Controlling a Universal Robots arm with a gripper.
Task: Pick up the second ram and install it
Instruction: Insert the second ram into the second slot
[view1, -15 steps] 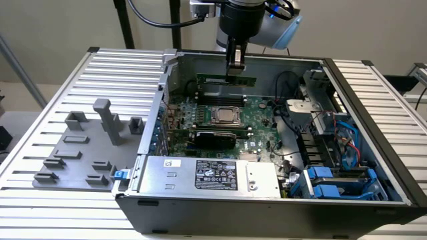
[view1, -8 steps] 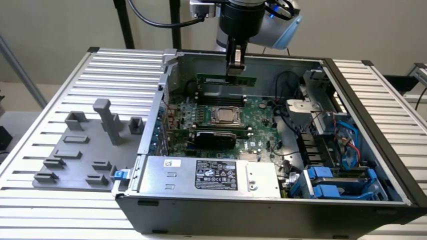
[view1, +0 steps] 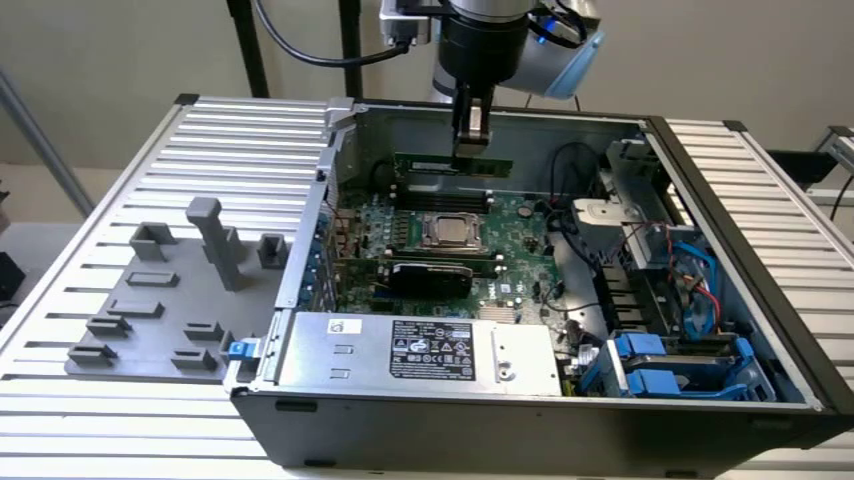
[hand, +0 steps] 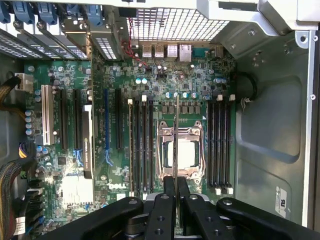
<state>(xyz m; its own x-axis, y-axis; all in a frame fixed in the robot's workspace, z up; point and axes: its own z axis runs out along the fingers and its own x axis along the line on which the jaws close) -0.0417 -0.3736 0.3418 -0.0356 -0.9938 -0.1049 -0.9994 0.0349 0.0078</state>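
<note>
The arm (view1: 501, 40) reaches straight down into the open computer case (view1: 747, 300), fingers (hand: 169, 194) clamped on the second ram (view1: 454, 164), held level just beneath them, above the motherboard (hand: 125, 85).

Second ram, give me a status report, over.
Gripper shut on second ram. Ram held edge-down over the motherboard, not seated. No obstruction seen below it.

The second ram (view1: 424, 162), a thin green strip, hangs level on edge, clamped in the gripper (view1: 470, 150).
</note>
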